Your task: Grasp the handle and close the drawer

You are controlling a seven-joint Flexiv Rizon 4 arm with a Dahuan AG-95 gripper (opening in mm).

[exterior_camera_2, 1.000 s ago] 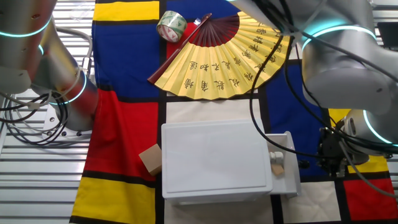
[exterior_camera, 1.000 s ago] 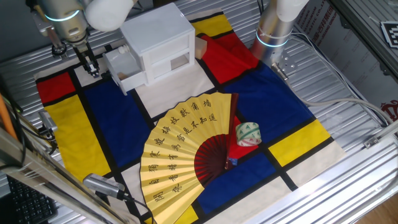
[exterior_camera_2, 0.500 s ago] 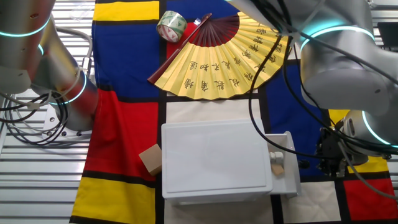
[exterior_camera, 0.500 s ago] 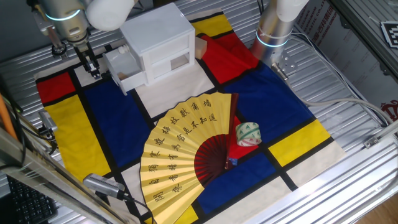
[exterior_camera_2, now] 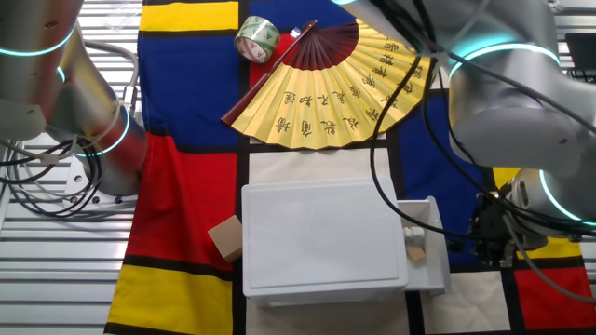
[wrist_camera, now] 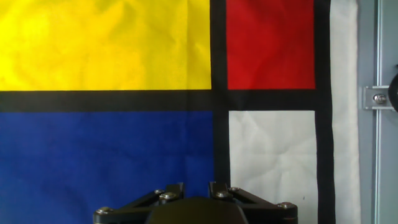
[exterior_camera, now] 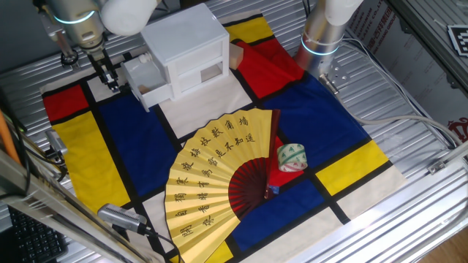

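Hand [exterior_camera: 110,77] nearer open drawer [exterior_camera: 148,82]

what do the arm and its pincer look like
The arm is built of rounded silver-grey and white segments, with a glowing cyan ring at a joint. Black cables loop along it in the other fixed view. The pincer is small, dark and slim, with two thin black fingers. In the hand view its base shows as black linkage bars with silver screws.
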